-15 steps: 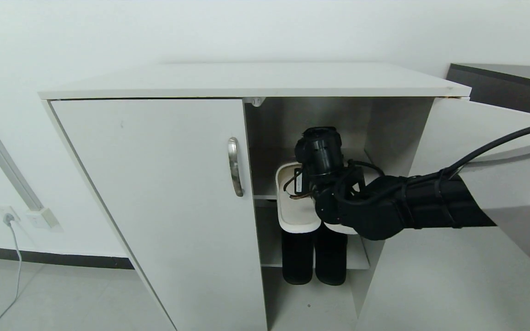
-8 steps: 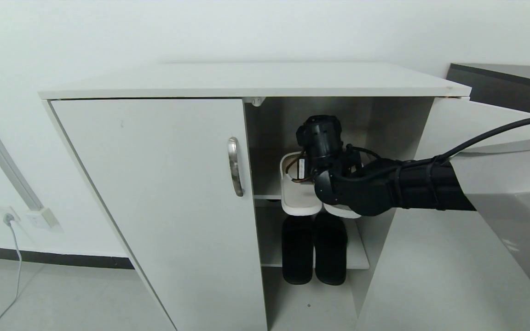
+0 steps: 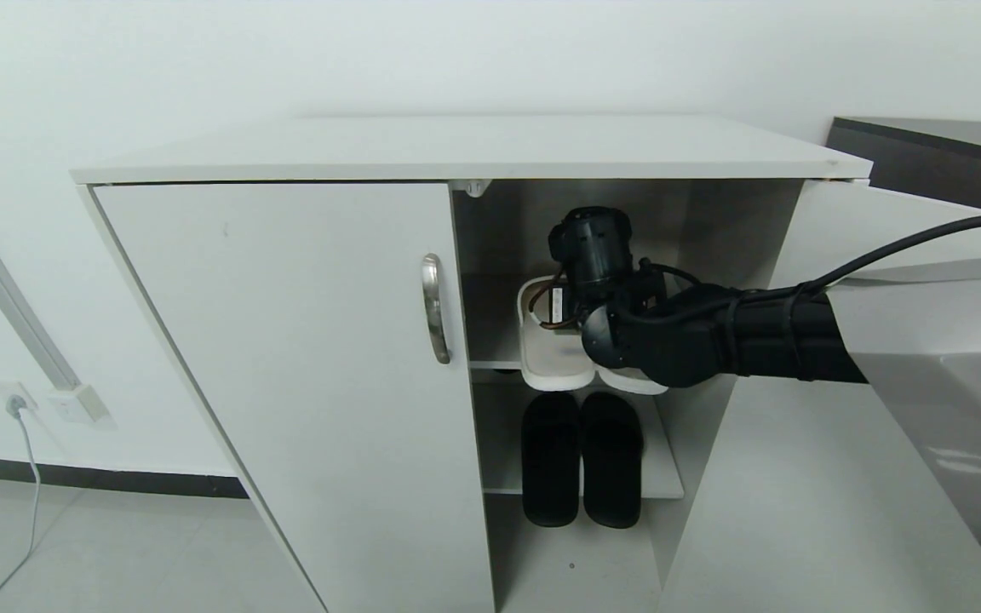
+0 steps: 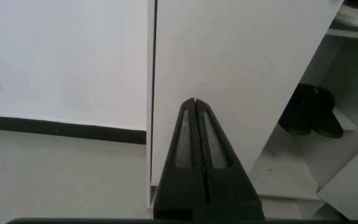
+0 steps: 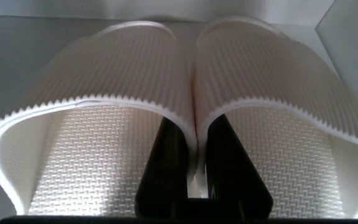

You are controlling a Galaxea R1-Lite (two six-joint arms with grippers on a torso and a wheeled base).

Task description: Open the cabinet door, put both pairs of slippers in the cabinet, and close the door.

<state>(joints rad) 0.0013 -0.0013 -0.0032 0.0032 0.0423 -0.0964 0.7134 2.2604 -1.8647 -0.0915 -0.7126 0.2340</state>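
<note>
Nearest, on the left gripper (image 4: 194, 106): pressed flat together tip to tip, with nothing between. Held low, in front of the closed left door (image 4: 229, 68), apart from it. Beyond and to one side, through the open half of the cabinet (image 3: 473, 149), a look at the black slippers (image 4: 312, 112).

On the right gripper (image 5: 196, 134): spread only by a narrow gap, 1 finger tucked under each strap, pinching the 2 inner edges of the white slippers (image 5: 123, 74) together. Ribbed straps, woven-pattern footbeds, toes pointing into the cabinet.

From the head view, going inward: past the open right door (image 3: 797, 494), swung wide toward the robot's right. Right arm reaching in from that side at the height of the upper shelf (image 3: 490, 336). Small white tag on the wrist (image 3: 556, 306), print too small to read.

White slippers (image 3: 552, 362) level at the upper shelf, side by side and touching, heels sticking out past its front edge. Cannot tell whether the soles rest on the shelf.

Below, on the lower shelf (image 3: 665, 477): black slippers (image 3: 580, 455), 2 side by side, touching, toes inward, heels overhanging the front edge.

Left door (image 3: 286, 358) shut, with a metal handle (image 3: 432, 308) upright near its inner edge.

Farther back, low on the wall left of the cabinet: a socket (image 3: 18, 400) with a grey cable plugged in and trailing to the floor.
</note>
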